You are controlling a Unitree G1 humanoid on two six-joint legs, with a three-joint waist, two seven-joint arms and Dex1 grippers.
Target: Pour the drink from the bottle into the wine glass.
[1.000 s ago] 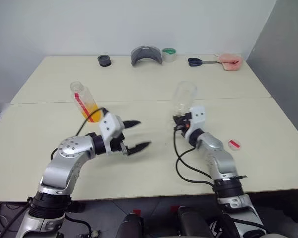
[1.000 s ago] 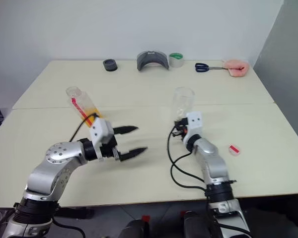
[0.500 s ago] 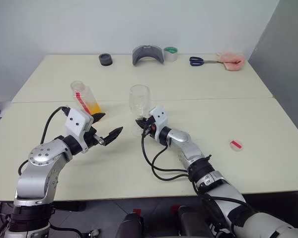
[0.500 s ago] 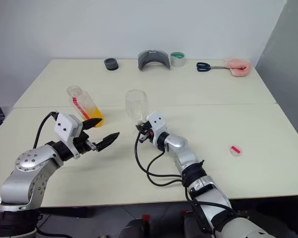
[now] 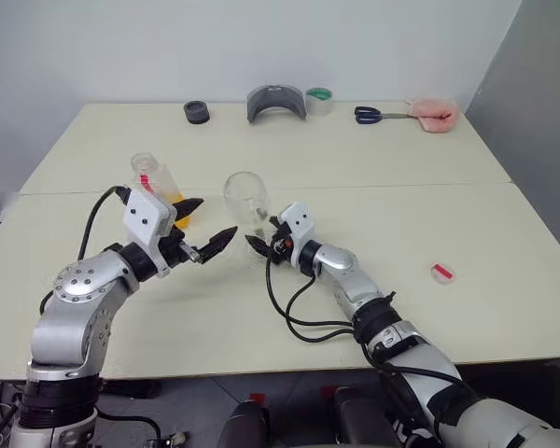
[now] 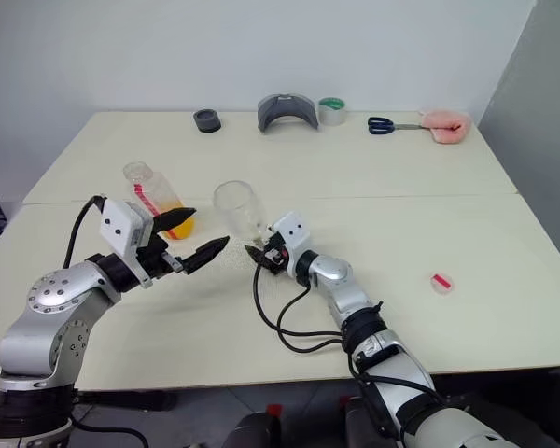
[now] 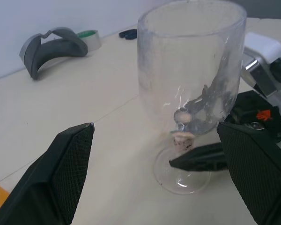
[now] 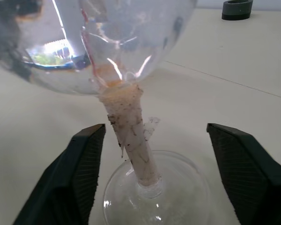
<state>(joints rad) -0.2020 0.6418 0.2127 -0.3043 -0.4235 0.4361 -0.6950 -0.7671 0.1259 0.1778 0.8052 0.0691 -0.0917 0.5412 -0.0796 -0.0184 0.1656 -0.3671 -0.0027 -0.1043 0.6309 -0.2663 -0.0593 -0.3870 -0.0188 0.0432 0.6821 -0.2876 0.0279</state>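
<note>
The cream table [image 5: 355, 177] is the biggest thing, and the wine glass [image 5: 245, 199] stands on it near the middle of its front half, leaning a little toward the robot's left. The glass is empty, and I use it as the landmark.

The left gripper [image 5: 203, 231] is just to the left of the wine glass, pointing toward it, with its two black fingers spread wide and nothing between them. In the left wrist view the glass bowl sits in the gap between the fingers [image 7: 61, 173], not touching them.

The right gripper [image 5: 259, 245] is right at the foot of the wine glass, on its right side. Its fingers [image 8: 86, 171] are spread apart on both sides of the stem and do not press it.

The bottle [image 5: 159, 191] is left of the wine glass, behind the left gripper, tilted, and its top looks open. The drink [image 5: 173, 202] is orange and fills the lower part of the bottle.

Far behind the wine glass, at the back edge, are a grey curved object [image 5: 276, 103], a tape roll [image 5: 318, 101], a black ring [image 5: 197, 113], scissors [image 5: 378, 115] and a pink cloth [image 5: 433, 116]. To the right of the glass, well apart, lies a small red and white cap [image 5: 441, 273].
</note>
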